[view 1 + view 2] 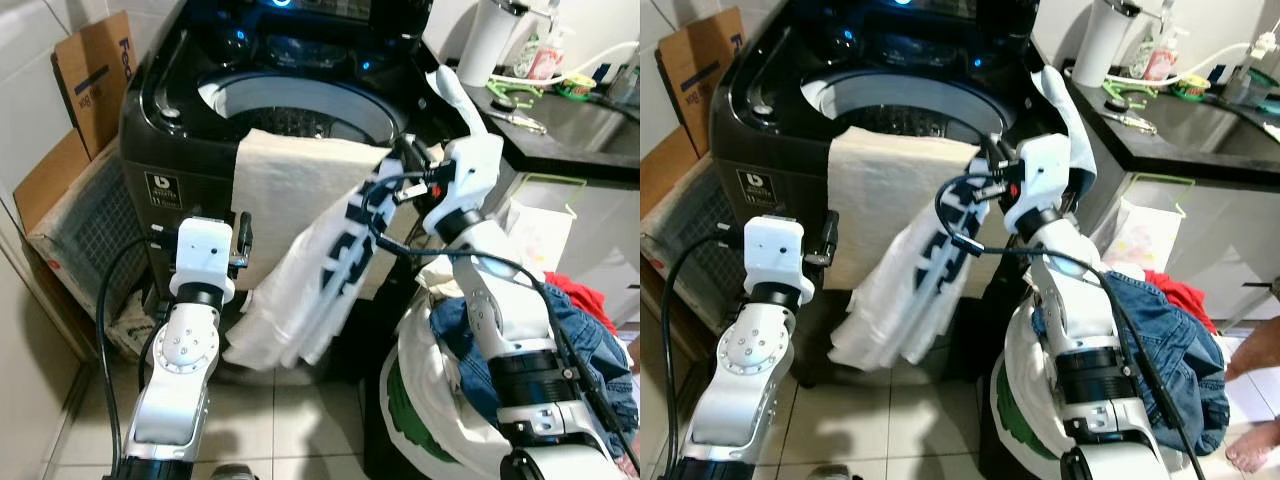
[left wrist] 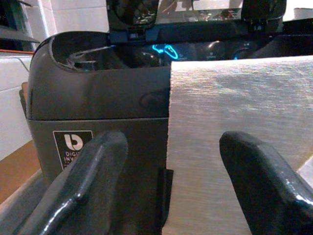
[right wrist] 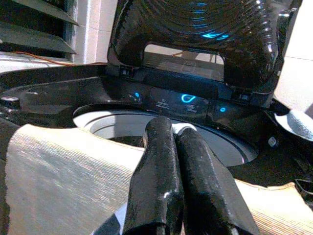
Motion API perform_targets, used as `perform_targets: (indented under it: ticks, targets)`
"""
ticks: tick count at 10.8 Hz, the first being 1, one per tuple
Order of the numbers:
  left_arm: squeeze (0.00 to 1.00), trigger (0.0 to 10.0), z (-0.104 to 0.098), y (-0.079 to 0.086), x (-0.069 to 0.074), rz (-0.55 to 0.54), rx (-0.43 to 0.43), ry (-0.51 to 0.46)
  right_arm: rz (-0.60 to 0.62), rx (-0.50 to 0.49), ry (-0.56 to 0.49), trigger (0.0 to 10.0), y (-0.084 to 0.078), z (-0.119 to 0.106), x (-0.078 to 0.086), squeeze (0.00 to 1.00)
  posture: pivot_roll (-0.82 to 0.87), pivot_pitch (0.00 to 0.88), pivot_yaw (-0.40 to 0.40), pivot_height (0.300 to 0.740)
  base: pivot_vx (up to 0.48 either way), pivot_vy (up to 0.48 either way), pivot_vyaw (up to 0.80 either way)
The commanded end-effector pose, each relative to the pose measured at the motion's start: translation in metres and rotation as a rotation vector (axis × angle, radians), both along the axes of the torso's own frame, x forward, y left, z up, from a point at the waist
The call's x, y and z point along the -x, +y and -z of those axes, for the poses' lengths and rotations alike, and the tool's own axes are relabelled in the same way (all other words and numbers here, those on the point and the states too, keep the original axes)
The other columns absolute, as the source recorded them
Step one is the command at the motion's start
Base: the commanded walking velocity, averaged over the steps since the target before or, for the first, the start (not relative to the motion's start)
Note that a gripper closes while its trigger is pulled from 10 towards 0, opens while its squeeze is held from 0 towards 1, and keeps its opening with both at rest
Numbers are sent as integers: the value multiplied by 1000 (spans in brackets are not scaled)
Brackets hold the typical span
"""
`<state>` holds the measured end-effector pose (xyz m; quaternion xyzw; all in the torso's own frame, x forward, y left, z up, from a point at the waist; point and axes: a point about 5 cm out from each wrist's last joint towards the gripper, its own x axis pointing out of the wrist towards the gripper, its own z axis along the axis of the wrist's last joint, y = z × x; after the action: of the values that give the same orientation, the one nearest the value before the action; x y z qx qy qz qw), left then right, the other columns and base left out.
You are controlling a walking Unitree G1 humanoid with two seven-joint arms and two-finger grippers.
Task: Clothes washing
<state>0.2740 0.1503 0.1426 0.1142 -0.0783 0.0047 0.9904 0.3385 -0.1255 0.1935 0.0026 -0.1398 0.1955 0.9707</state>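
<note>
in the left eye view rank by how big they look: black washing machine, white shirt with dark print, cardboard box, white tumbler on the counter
1. Black top-loading washing machine
2. White shirt with dark print, hanging from the right gripper in front of the machine
3. Brown cardboard box
4. White tumbler on the dark counter; it stands farther back, so its small look is partly distance.

A: What lies on the left?
B: White tiled wall (image 1: 25, 60), with flattened cardboard boxes (image 1: 85, 80) leaning against it.

A: And underfoot?
B: Pale tiled floor (image 1: 290, 420).

A: The far right?
B: A dark countertop (image 1: 570, 135) carrying a white cylindrical container (image 1: 487, 40), bottles (image 1: 540, 55) and a sink (image 1: 625, 95); white cabinet front (image 1: 590, 235) below.
</note>
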Motion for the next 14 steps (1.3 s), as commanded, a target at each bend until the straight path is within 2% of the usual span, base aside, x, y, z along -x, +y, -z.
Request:
perform_targets:
  ticks: [1, 2, 3, 4, 5, 6, 7, 10, 11, 12, 13, 14]
  targets:
    - [0, 10000, -4, -5, -2, 21, 2, -14, 27, 12, -43, 10000, -6, -13, -2, 0, 193, 0, -126, 740, 0, 0, 0]
    - [0, 10000, -6, -4, -4, 25, -7, -17, 71, -11, -111, 10000, -20, -48, -14, 0, 187, 0, -119, 740, 0, 0, 0]
    - [0, 10000, -7, -3, -7, 21, -18, -18, 102, -27, -151, 10000, -31, -71, -21, 0, 185, 0, -115, 740, 0, 0, 0]
    - [0, 10000, -8, -2, -9, 20, -21, -17, 139, -16, -206, 10000, -45, -106, -31, 0, 179, 0, -111, 740, 0, 0, 0]
    - [0, 10000, -9, -3, -10, 27, -18, -17, 189, -16, -311, 10000, -58, -157, -36, 0, 177, 0, -112, 740, 0, 0, 0]
    - [0, 10000, -9, -4, -10, 30, -17, -18, 195, -22, -362, 10000, -63, -177, -35, 0, 177, 0, -112, 740, 0, 0, 0]
    - [0, 10000, -9, -6, -11, 32, -16, -17, 249, 13, -403, 10000, -73, -196, -37, 0, 181, 0, -124, 740, 0, 0, 0]
    - [0, 10000, -8, -5, -11, 35, -17, -8, 411, 89, -430, 10000, -95, -222, -45, 0, 179, 0, -126, 740, 0, 0, 0]
    - [0, 10000, -8, -7, -11, 42, -14, -4, 514, 80, -383, 10000, -113, -225, -49, 0, 182, 0, -128, 740, 0, 0, 0]
    - [0, 10000, -8, -7, -11, 45, -11, -2, 571, 75, -358, 10000, -121, -231, -49, 0, 188, 0, -133, 740, 0, 0, 0]
    - [0, 10000, -7, -8, -11, 45, -6, -1, 556, 96, -309, 10000, -117, -232, -53, 0, 197, 0, -147, 740, 0, 0, 0]
    - [0, 10000, -7, -8, -10, 41, -3, 1, 496, 132, -294, 10000, -103, -224, -59, 0, 203, 0, -152, 740, 0, 0, 0]
